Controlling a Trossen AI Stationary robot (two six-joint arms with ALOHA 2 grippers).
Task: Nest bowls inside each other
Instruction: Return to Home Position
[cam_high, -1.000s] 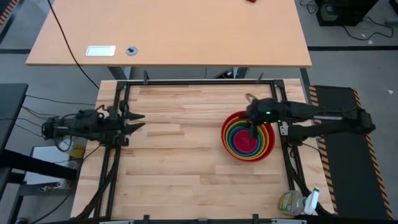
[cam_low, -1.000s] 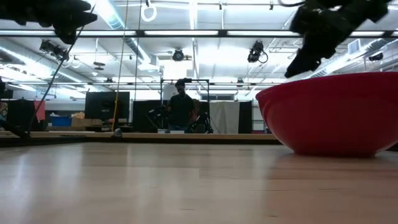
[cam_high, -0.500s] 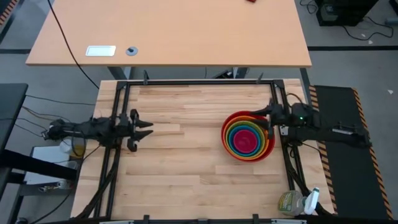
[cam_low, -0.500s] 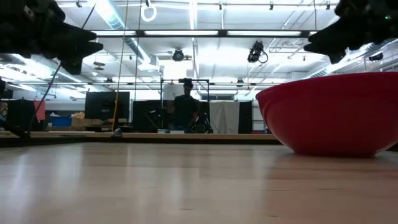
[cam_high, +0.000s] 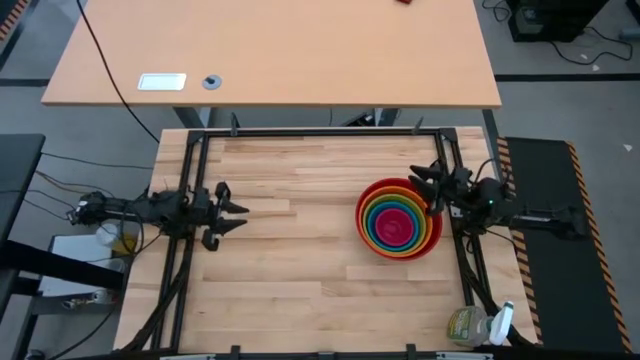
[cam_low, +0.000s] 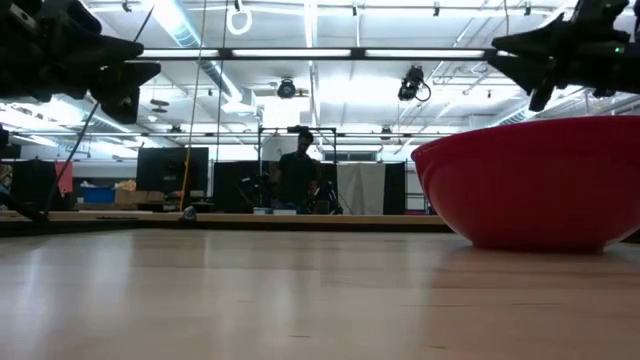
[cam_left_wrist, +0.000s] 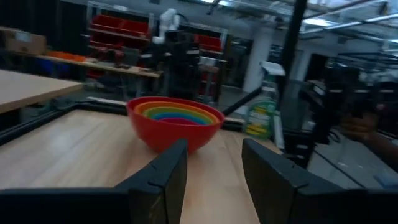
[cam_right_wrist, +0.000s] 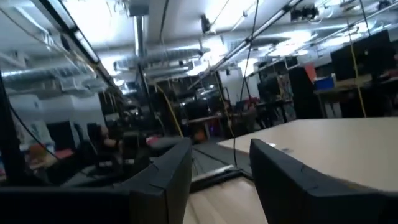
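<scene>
Wooden table holds the nested bowls by its right edge. Right gripper hangs there, part open and empty; left gripper, part open too, by its left edge. A low swing might bump them.

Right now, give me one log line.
bowls: nested, red outermost | left gripper: open, left edge | right gripper: open, beside bowls

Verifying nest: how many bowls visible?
6, one nested stack on the table, right side: red bowl outermost, then orange bowl, yellow bowl, green bowl, blue bowl, pink bowl innermost. None look hidden.
</scene>
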